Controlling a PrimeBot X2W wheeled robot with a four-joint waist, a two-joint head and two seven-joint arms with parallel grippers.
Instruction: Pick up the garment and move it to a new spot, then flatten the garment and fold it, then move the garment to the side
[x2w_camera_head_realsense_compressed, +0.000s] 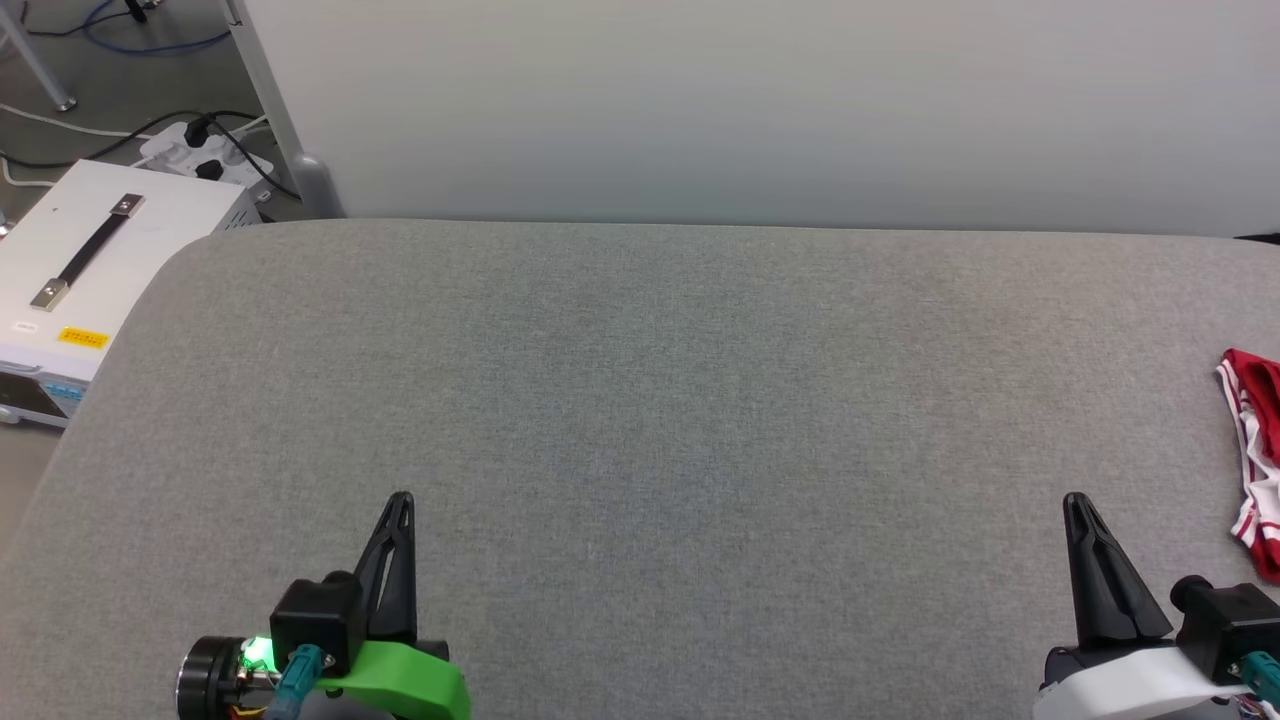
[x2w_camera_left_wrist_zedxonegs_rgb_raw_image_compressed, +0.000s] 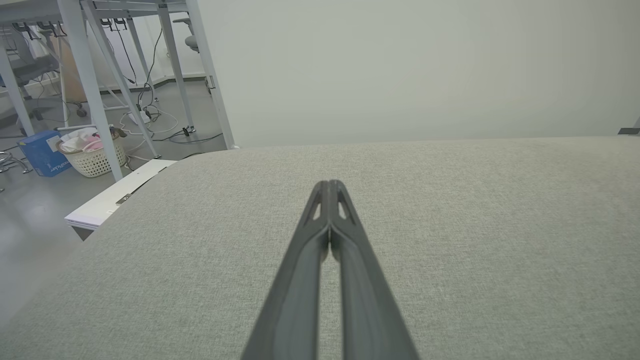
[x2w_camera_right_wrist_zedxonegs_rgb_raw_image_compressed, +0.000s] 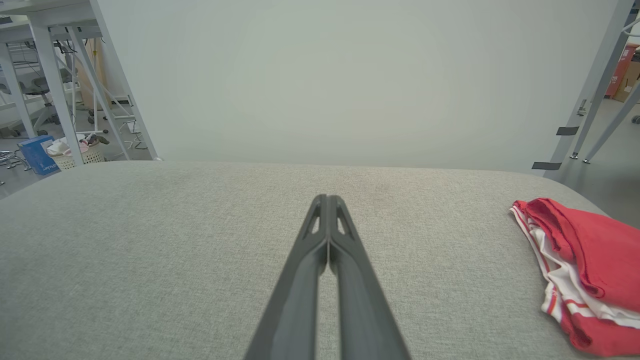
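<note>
Both grippers point toward twelve o'clock, fingers pressed together, holding nothing: left gripper (x2w_camera_head_realsense_compressed: 400, 500) at seven o'clock, right gripper (x2w_camera_head_realsense_compressed: 1076, 500) at five. Beneath them spreads a grey fabric table (x2w_camera_head_realsense_compressed: 640, 380). At three o'clock, on its right edge, lies the garment (x2w_camera_head_realsense_compressed: 1258, 450), folded red with white striped trim. A white box (x2w_camera_head_realsense_compressed: 150, 240) sits at ten o'clock.

Grey fabric table (x2w_camera_head_realsense_compressed: 640, 400) before pale wall (x2w_camera_head_realsense_compressed: 760, 100).

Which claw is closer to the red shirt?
The right claw, the one with the white base: the folded red-and-white jersey lies on its side of the grey table. The left claw, with the green base, is far across.
</note>
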